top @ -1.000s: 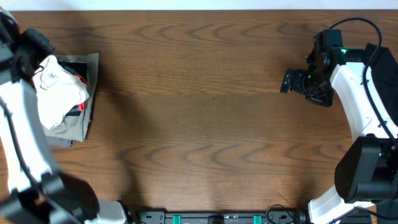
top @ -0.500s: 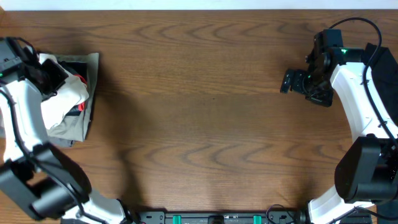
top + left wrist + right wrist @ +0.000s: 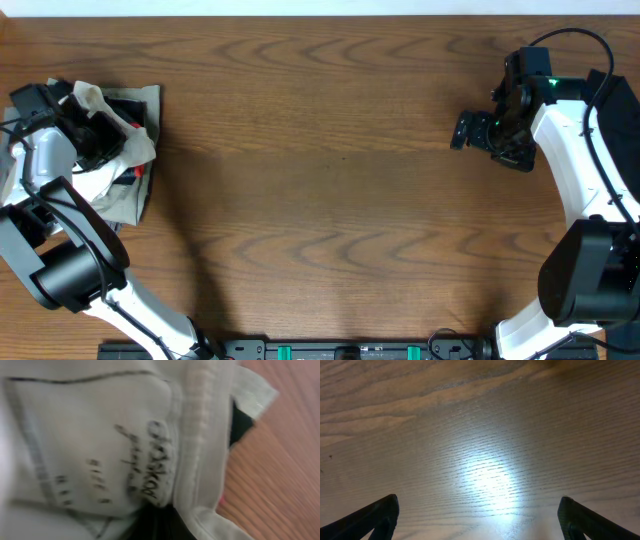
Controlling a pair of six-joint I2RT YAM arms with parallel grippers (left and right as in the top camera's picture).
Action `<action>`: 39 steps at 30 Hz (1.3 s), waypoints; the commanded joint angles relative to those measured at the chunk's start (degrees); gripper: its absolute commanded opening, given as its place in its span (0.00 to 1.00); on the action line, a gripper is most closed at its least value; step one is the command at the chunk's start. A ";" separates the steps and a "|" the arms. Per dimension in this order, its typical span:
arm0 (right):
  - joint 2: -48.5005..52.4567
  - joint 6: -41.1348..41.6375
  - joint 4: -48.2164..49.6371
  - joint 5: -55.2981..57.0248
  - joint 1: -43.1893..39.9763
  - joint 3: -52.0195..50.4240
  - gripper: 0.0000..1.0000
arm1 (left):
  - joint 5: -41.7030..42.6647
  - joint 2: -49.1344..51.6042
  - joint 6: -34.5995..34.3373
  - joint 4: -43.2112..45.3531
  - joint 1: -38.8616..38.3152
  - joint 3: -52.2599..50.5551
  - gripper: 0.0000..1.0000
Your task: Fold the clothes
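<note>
The clothes, a crumpled white T-shirt [image 3: 137, 150], lie on a pile at the table's far left. My left gripper [image 3: 98, 140] sits on top of the shirt and is shut on its fabric. In the left wrist view the shirt's neck label [image 3: 115, 455] and ribbed collar [image 3: 202, 435] fill the frame, and the dark fingers [image 3: 162, 527] show only at the bottom edge. My right gripper [image 3: 462, 130] hovers open over bare wood at the right, with nothing between its fingertips [image 3: 387, 510].
Under the shirt lie an olive-grey garment [image 3: 130, 208] and a black garment [image 3: 128, 104] with a red band. The pile sits close to the table's left edge. The wooden tabletop [image 3: 330, 180] stretches between the two arms.
My left arm has swung down onto the pile and its gripper has closed on the white shirt, bunching the cloth. The right arm has not moved.
</note>
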 commanded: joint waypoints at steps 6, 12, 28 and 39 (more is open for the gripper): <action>-0.13 -0.68 -0.04 -0.26 0.13 0.37 0.99 | 7.82 -12.11 3.17 -1.18 -0.81 -0.85 0.06; -0.13 -0.66 0.13 -0.26 0.13 0.37 0.99 | 7.80 -17.53 3.30 0.52 0.92 -0.85 0.07; -0.11 -0.66 0.35 -0.26 0.13 0.37 0.99 | 7.58 -6.73 3.15 12.11 11.96 -0.85 0.07; -0.13 -0.66 0.04 -0.31 0.13 0.37 0.99 | -1.25 5.81 3.74 17.38 13.14 -0.85 0.10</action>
